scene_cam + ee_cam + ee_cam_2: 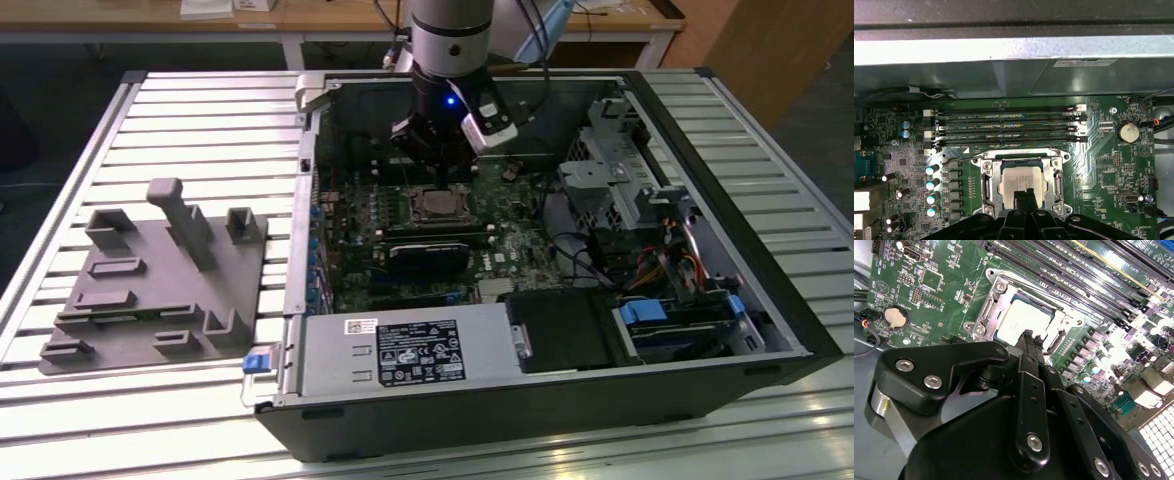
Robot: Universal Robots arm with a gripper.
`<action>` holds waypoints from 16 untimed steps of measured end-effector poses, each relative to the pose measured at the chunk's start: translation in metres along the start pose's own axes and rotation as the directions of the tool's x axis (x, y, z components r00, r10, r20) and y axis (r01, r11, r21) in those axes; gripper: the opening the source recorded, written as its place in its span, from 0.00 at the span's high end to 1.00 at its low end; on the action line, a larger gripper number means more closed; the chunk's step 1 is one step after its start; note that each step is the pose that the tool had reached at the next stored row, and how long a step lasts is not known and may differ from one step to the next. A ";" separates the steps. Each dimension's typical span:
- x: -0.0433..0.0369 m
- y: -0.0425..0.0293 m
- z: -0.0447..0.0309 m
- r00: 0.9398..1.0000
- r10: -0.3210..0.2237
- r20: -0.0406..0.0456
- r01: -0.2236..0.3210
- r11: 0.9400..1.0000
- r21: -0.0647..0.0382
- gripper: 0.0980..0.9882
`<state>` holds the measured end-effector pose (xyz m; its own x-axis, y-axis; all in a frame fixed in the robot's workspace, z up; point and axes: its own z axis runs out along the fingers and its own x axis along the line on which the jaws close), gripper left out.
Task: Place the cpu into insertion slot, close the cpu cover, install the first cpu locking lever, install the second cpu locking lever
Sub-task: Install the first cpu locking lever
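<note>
Looking into the open computer case (694,300), upper middle of the exterior view, the gripper (1024,196) hangs clenched and empty over the insertion slot (434,205). The cpu cover (988,176) lies shut around the seated cpu (1019,181). Latching, I'd judge, remains.

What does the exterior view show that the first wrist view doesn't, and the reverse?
Exterior view adds: the arm, the grey fixture tray on the exterior view's left, the power supply box. First wrist view adds: the coin battery and memory slots. Shared: the cpu framed by the cpu cover, gripper over it.
</note>
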<state>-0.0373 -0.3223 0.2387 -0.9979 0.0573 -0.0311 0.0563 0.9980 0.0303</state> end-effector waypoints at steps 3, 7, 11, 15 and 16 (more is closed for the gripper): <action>0.0000 0.0000 0.0000 1.000 0.000 0.000 0.000 1.000 0.000 0.99; -0.0001 0.0001 -0.0031 1.000 0.000 0.000 0.000 1.000 0.000 0.99; -0.0002 0.0002 -0.0069 1.000 0.000 0.000 0.000 1.000 0.000 0.99; -0.0002 0.0002 -0.0073 1.000 0.000 0.000 0.000 1.000 0.000 0.99; 0.0000 0.0002 -0.0073 1.000 0.000 0.000 0.000 1.000 0.000 0.99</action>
<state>-0.0375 -0.3223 0.2459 -0.9979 0.0573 -0.0312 0.0564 0.9979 0.0302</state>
